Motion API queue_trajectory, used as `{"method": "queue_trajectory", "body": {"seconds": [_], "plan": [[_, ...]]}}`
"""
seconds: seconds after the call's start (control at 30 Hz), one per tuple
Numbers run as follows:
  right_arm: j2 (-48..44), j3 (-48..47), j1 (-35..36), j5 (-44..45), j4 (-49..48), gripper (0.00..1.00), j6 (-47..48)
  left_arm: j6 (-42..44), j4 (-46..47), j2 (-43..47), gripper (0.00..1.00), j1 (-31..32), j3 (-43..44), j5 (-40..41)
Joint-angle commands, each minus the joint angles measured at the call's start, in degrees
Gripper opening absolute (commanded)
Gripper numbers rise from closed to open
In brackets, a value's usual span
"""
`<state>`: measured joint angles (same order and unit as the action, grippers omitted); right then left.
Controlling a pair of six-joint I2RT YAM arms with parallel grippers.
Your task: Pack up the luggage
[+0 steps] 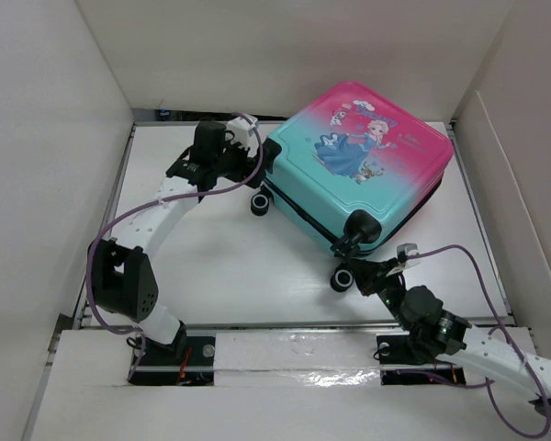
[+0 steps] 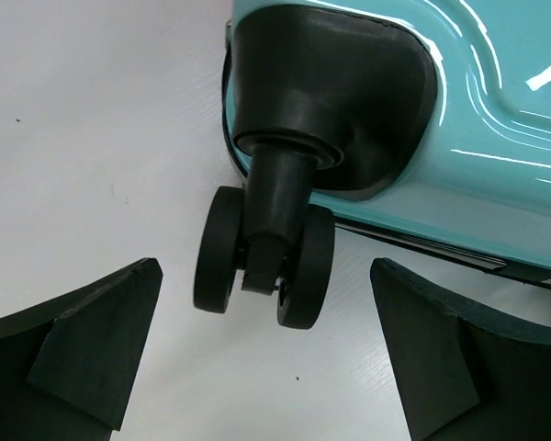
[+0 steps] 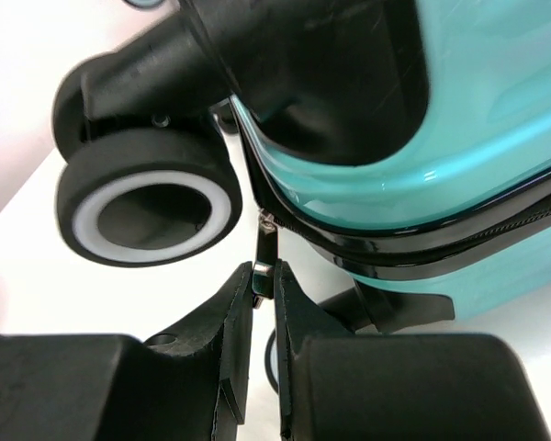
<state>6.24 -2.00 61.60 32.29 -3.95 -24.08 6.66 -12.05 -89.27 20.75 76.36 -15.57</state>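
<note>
The luggage (image 1: 358, 165), a pink-to-teal hard-shell suitcase with a cartoon princess, lies closed and flat on the white table at the back right. My right gripper (image 3: 263, 276) is shut on its zipper pull (image 3: 262, 250) at the near corner, beside a black wheel (image 3: 147, 207). In the top view the right gripper (image 1: 367, 274) sits by that wheel (image 1: 342, 278). My left gripper (image 2: 262, 317) is open and empty, its fingers either side of the suitcase's left caster wheel (image 2: 262, 266) without touching it. In the top view the left gripper (image 1: 253, 156) is at the suitcase's left corner.
White walls enclose the table (image 1: 211, 257) on the left, back and right. A white ledge (image 1: 285, 354) runs along the near edge above the arm bases. Cables trail from both arms.
</note>
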Motion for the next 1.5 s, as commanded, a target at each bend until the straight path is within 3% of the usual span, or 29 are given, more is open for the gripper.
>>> {"method": "queue_trajectory", "body": {"seconds": [0.0, 0.2, 0.3, 0.33, 0.4, 0.43, 0.5, 0.53, 0.67, 0.73, 0.9, 1.1, 1.23, 1.33, 1.47], "plan": [[3.33, -2.48, 0.97, -3.55, -1.94, 0.00, -0.89, 1.87, 2.03, -0.37, 0.99, 1.48, -0.50, 0.54], [9.75, -2.75, 0.97, -4.96, -7.13, 0.00, -0.62, 2.13, 4.24, -1.69, 0.91, 1.48, -0.69, 0.90], [9.93, -2.92, 0.97, -4.61, -7.22, 0.00, -0.53, 2.49, 3.36, -3.53, 0.76, 1.48, 1.42, 0.37], [9.67, -3.01, 0.97, -4.52, -7.13, 0.00, -0.53, 2.83, 3.18, -4.58, 0.63, 1.48, 2.21, -0.15], [9.32, -3.10, 0.97, -4.00, -6.96, 0.00, -0.62, 2.92, 2.22, -5.64, 0.48, 1.48, 3.00, -0.77], [8.88, -3.27, 0.97, -3.73, -6.87, 0.00, -0.62, 2.92, 1.95, -6.69, 0.33, 1.48, 3.62, -0.77], [8.61, -3.62, 0.97, -3.47, -6.51, 0.00, -0.18, 2.92, 2.29, -7.31, 0.17, 1.48, 3.71, 0.19], [8.53, -3.80, 0.97, -3.12, -6.34, 0.00, -0.10, 2.40, 2.65, -7.67, 0.02, 1.48, 3.45, 0.54], [11.32, -4.85, 0.45, -2.32, -7.04, 0.00, 0.87, -1.72, 7.56, -6.27, 0.00, 2.10, 0.64, -1.82], [13.26, -6.61, -0.16, -2.15, -6.95, 0.00, 1.22, -4.18, 13.09, -4.17, 0.00, 5.78, -2.94, -1.83], [17.05, -10.30, -7.27, -3.64, -5.20, 0.00, 4.38, -9.02, 25.03, 0.85, 0.00, 10.98, -11.21, 0.45], [10.65, -11.45, -26.51, -14.27, 5.86, 0.00, 5.18, -12.81, 31.56, 10.69, 0.00, 13.60, -20.19, 0.10], [6.85, -11.53, -38.64, -24.08, 8.17, 0.00, 7.90, -12.72, 32.09, 16.05, 0.00, 22.73, -24.66, 6.51], [13.16, -14.25, -47.43, -37.59, 2.30, 0.00, 11.50, -15.87, 36.56, 19.65, 0.00, 26.26, -31.06, 7.23], [29.41, -20.92, -55.79, -51.95, -6.05, 0.00, 15.37, -19.65, 40.70, 23.26, 0.00, 28.29, -36.71, 6.70]]}}
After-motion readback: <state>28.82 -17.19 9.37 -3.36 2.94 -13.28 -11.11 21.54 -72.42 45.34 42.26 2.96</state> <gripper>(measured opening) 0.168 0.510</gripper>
